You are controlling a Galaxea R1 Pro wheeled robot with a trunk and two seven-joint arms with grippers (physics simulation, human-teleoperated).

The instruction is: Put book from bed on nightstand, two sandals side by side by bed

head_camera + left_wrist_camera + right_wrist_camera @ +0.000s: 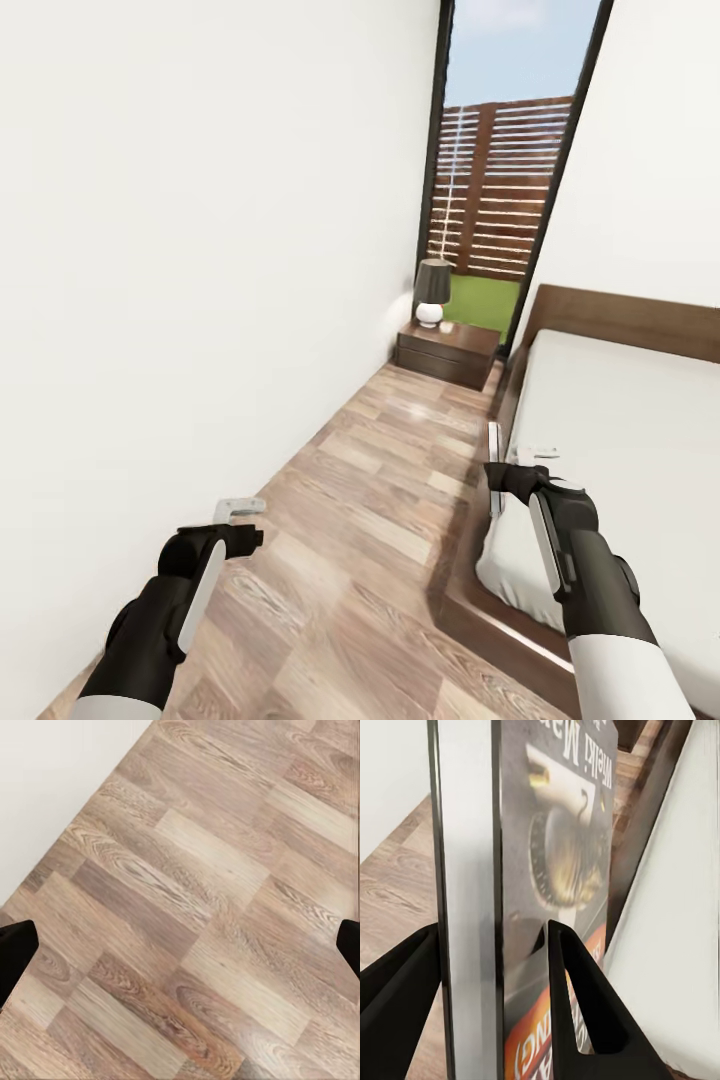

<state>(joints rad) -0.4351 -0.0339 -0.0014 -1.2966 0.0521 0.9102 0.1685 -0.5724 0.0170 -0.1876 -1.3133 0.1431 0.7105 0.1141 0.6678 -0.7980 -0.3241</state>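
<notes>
Right gripper (495, 982): clamped on book (559, 847), lower right, at bed (620, 420) edge.
Left gripper (238, 512): spread wide, empty, lower left, over floor (195, 900).
Nightstand (447, 353): upper centre.

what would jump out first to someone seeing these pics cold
Probably the book clamped upright between the right gripper fingers, held above the edge of the light-grey bed at the right of the head view. Next, the narrow wood-plank floor runs between the white wall and the bed to a dark nightstand bearing a black-shaded lamp, before a tall window. The left gripper hangs open over the floor.
</notes>
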